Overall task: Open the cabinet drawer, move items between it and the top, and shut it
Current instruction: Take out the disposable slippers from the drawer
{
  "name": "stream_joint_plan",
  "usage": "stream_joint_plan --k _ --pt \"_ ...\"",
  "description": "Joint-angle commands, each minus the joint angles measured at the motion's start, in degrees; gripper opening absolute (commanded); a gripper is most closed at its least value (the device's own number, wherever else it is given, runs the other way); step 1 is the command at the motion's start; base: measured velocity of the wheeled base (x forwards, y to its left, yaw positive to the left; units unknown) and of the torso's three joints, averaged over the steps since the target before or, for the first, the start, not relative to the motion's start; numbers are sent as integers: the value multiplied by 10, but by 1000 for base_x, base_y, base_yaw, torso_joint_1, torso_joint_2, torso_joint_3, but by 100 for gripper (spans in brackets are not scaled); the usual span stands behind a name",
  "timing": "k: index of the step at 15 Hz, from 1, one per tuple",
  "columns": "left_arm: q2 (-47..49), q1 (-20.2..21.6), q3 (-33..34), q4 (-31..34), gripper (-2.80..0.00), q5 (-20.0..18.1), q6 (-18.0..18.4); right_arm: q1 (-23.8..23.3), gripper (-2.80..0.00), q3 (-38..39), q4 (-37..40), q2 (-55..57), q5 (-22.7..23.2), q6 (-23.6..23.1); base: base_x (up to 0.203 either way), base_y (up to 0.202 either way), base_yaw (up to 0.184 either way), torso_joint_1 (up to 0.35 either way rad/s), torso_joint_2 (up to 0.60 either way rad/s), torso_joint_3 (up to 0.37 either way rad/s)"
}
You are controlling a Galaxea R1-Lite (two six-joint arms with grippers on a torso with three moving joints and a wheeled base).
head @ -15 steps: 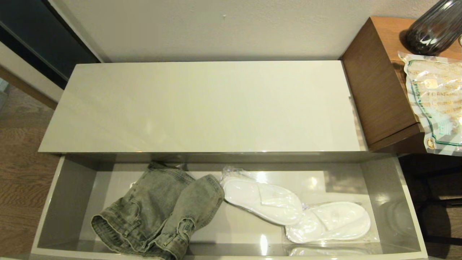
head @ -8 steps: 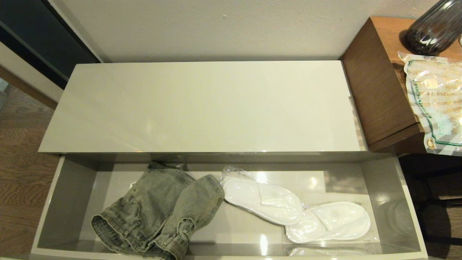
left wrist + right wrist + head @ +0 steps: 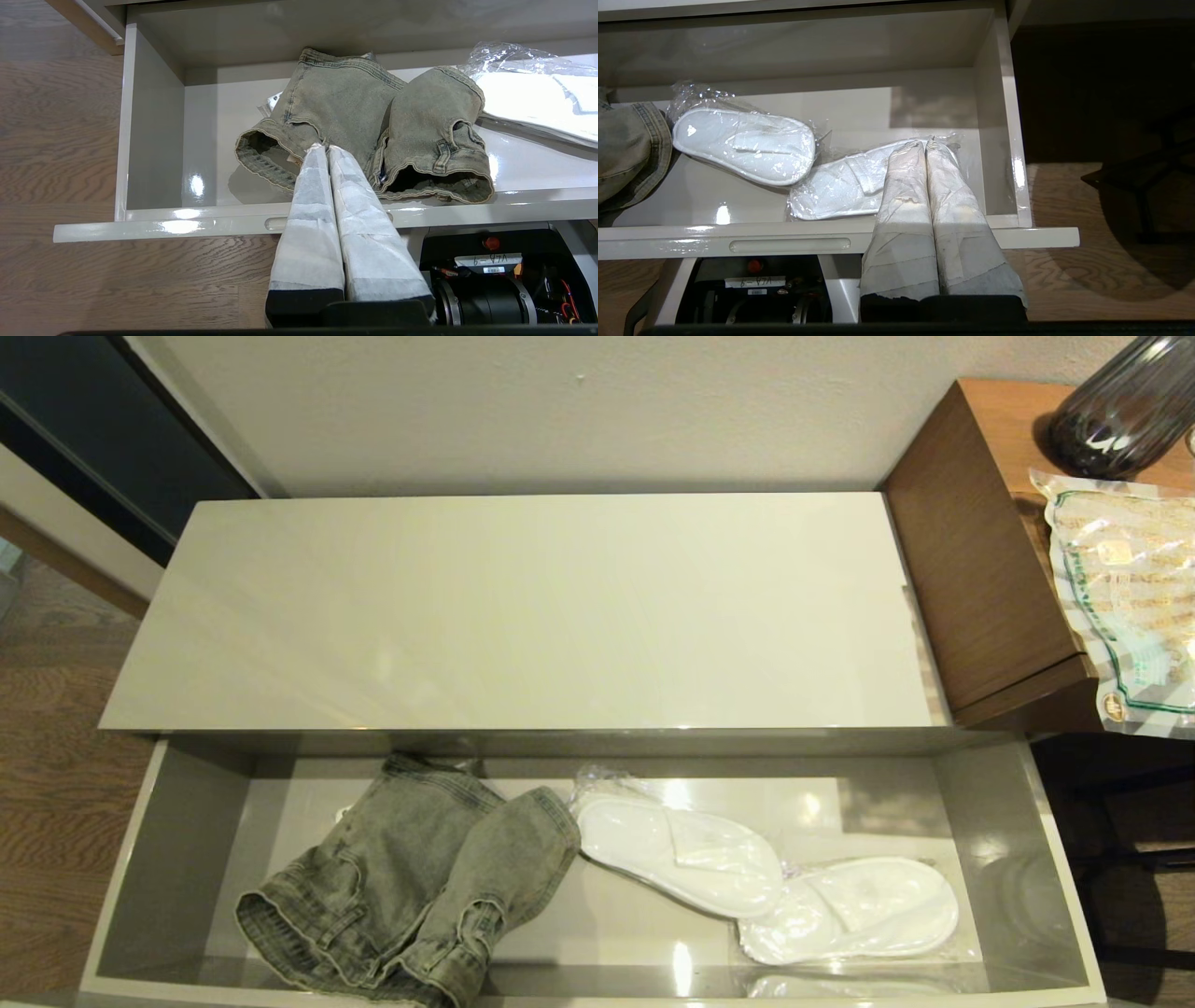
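Nothing has shifted — both the left gripper [image 3: 325, 147] and right gripper [image 3: 924, 143] stay clenched, empty, above the drawer [image 3: 177, 859].

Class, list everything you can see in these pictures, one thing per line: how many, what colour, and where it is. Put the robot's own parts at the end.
cabinet drawer: one, pale grey inside, pulled open below the top.
top: one, glossy cream-white panel, nothing on it.
denim garment: one, faded grey-green, folded, in the drawer's left half.
slippers: two seen whole, white, each in clear plastic, in the drawer's right half, overlapping.
wooden desk: one, brown, right of the cabinet.
printed bag: one, clear with green print, on the desk.
vase: one, dark ribbed glass, on the desk behind the bag.
left gripper: one, fingers shut, wrapped in white, in front of the drawer.
right gripper: one, fingers shut, wrapped in white, in front of the drawer.
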Motion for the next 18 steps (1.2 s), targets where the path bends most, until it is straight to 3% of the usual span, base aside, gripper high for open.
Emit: stream_joint_plan --k 1,12,14,18 --pt "1 0 0 0 -280 0 0 0 -280 1 0 1 1 0 0 0 0 0 0 0" --pt "1 0 0 0 -280 0 0 0 -280 -3 7 1 1 -13 0 0 0 0 0 0" --pt "1 0 0 -1 -280 0 0 0 -280 -75 78 1 15 -13 0 0 0 0 0 0" --pt "1 0 0 0 -280 0 0 0 -280 -333 289 1 75 -6 0 0 0 0 0 0"
